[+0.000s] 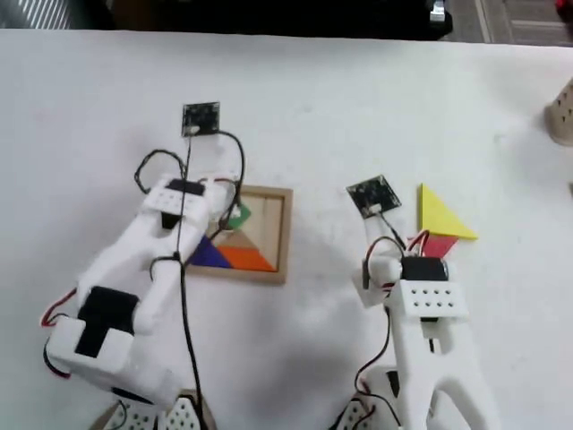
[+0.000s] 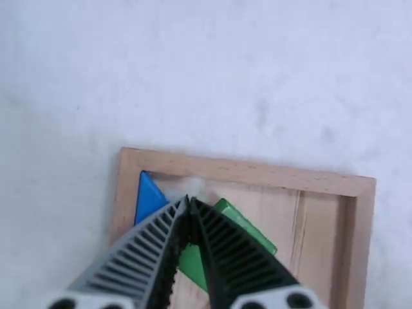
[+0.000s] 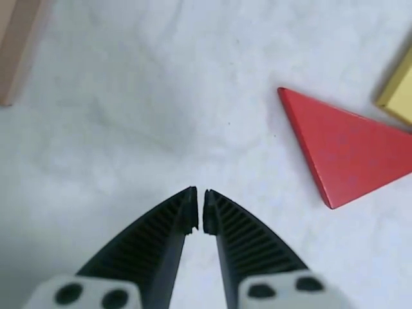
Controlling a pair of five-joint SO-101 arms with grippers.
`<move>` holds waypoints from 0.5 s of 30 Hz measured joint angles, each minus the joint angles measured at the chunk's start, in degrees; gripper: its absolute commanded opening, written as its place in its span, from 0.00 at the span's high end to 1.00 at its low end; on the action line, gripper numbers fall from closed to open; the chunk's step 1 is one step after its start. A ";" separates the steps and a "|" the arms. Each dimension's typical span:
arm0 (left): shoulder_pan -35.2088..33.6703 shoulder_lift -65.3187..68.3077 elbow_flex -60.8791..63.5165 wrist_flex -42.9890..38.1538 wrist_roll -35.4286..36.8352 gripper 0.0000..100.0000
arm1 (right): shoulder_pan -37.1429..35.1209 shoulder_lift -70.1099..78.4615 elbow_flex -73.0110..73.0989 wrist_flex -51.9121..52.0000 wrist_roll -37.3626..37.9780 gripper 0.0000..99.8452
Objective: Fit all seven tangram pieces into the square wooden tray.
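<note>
Left fingers (image 2: 145, 254) and right fingers (image 3: 161, 241) closed, empty; we should nudge green piece (image 2: 250, 230) flat beside blue piece (image 2: 149, 196) in tray (image 2: 257, 175).

Bright, even light from above washes the white table (image 1: 358, 107) so pale that little of its surface texture shows. Shadows are soft and faint. A grey patch lies on the table just ahead of the right gripper (image 3: 199, 209), and the flat red wooden triangle (image 3: 347, 154) beside it shows a thin dark edge. Ahead of the left gripper (image 2: 190, 203), the square wooden tray (image 2: 244, 172) holds a narrow shade inside its far wall. One ribbed finger (image 2: 138, 251) of that gripper looks grey where light strikes it, and the other is black.
</note>
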 measured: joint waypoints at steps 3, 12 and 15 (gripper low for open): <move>0.00 0.00 -0.35 0.53 0.00 0.98 | -0.26 0.00 0.00 0.00 0.00 0.98; 1.67 0.00 -0.53 0.62 0.00 0.98 | -0.09 0.00 0.00 0.00 0.26 0.98; 2.02 0.00 -0.53 0.62 0.00 0.98 | -0.09 0.00 0.00 0.00 0.26 0.98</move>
